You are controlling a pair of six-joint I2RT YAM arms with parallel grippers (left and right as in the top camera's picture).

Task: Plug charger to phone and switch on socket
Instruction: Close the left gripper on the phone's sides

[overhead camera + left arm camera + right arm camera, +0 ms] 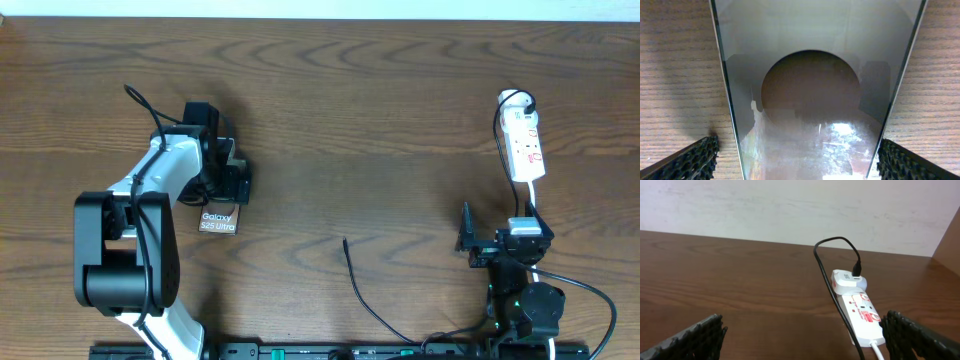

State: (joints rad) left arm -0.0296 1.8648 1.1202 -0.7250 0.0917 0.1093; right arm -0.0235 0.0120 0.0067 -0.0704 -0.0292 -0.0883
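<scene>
The phone (218, 222) lies flat at the left of the table, its white lettered end sticking out from under my left gripper (228, 190). In the left wrist view the glossy phone (810, 100) fills the space between the open fingers (690, 160), and a sliver of wood shows at each edge. The charger (360, 290) is a thin black cable lying loose at centre front, its tip pointing away from me. The white socket (522, 145) lies at the right with a white adapter (847, 282) plugged in. My right gripper (497, 240) stands open just in front of the socket (862, 312), holding nothing.
A white cord (877, 350) leaves the socket's near end towards the right arm's base. The black cable (825, 265) loops up from the adapter and runs down past the socket's left side. A pale wall stands behind the table's far edge.
</scene>
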